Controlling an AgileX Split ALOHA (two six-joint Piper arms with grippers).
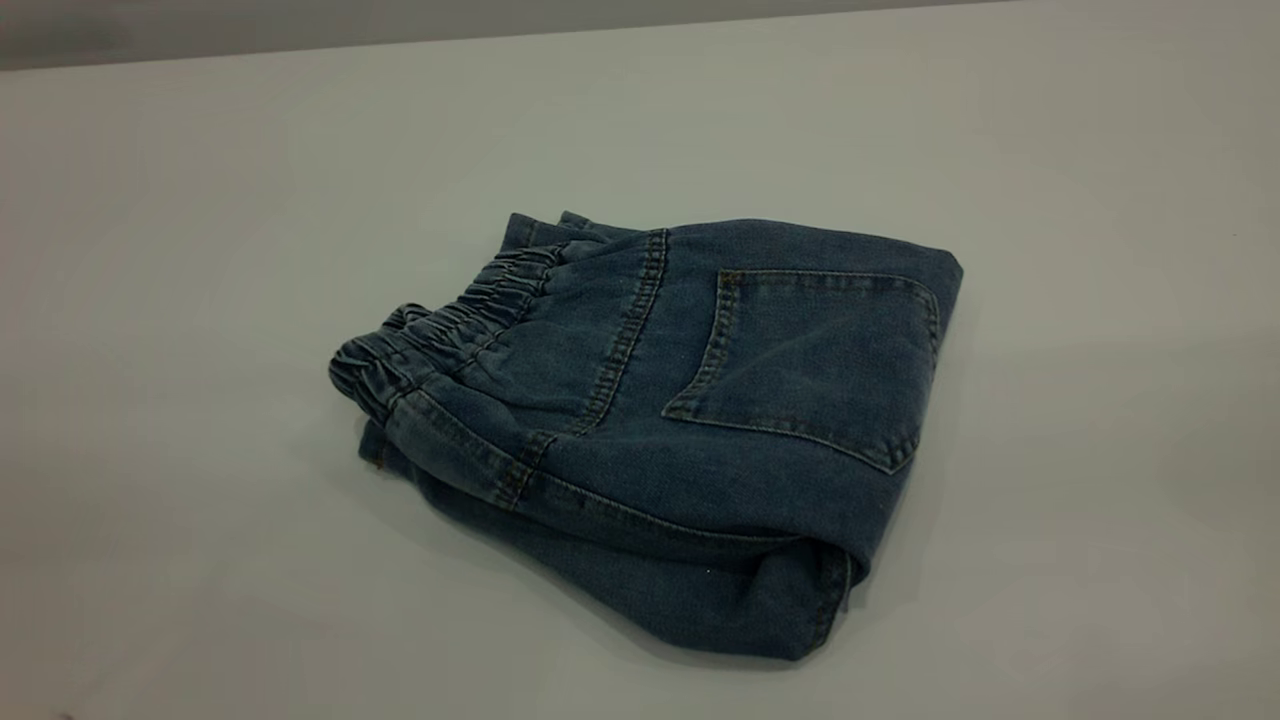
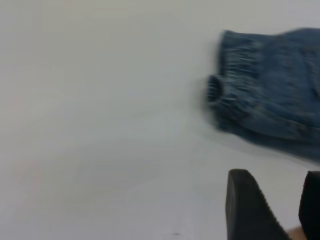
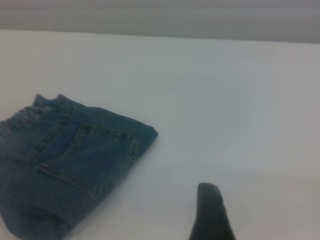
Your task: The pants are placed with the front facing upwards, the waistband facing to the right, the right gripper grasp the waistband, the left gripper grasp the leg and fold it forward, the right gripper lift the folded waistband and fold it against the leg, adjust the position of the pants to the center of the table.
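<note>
The blue denim pants [image 1: 680, 420] lie folded into a compact bundle near the middle of the white table [image 1: 200, 200], back pocket [image 1: 810, 360] up. The gathered waistband [image 1: 450, 320] faces left in the exterior view. Neither gripper shows in that view. In the left wrist view my left gripper [image 2: 276, 176] hangs open over bare table, apart from the pants [image 2: 275, 100] and their waistband [image 2: 235, 85], holding nothing. In the right wrist view a dark part of my right gripper [image 3: 212, 215] hovers over bare table, well off the pants [image 3: 70, 165] on their pocket side.
The table's far edge [image 1: 600, 30] meets a grey wall at the back. Bare tabletop surrounds the pants on every side.
</note>
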